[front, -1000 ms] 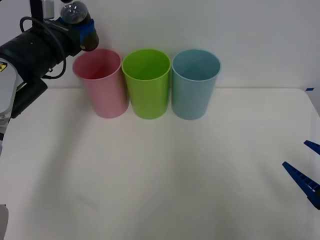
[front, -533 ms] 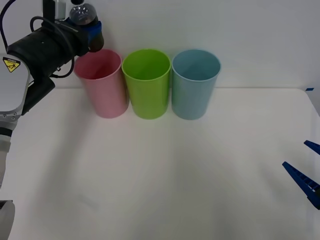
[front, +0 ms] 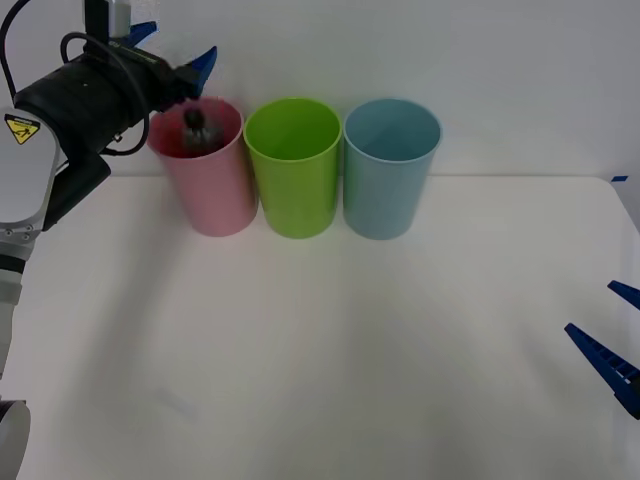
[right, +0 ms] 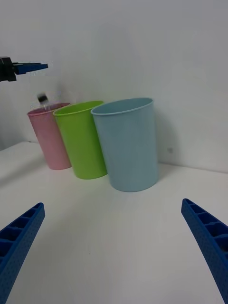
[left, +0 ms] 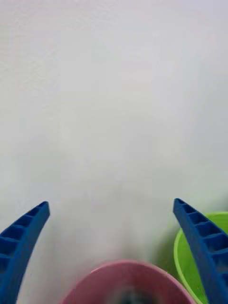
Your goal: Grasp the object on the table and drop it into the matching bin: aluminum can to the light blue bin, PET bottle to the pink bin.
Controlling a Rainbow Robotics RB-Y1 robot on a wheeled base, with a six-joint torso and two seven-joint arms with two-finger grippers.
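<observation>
While the left gripper (front: 172, 48) hangs spread wide over the tall pink plastic bin (front: 205, 185), the small clear black-capped PET bottle (front: 195, 128) drops into its mouth. Light, slick, probably squashy: grip mid-body. Right gripper (front: 612, 345) waits spread at the white table (front: 400, 340) edge.

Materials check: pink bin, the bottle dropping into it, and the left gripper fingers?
Pink bin: looks like plastic, smooth matte wall in one even colour. PET bottle: see-through greyish body under a dark cap suggests clear plastic, though it is blurred. Left gripper fingers: blue, ribbed, probably moulded plastic or rubber; spread open above the bin.
</observation>
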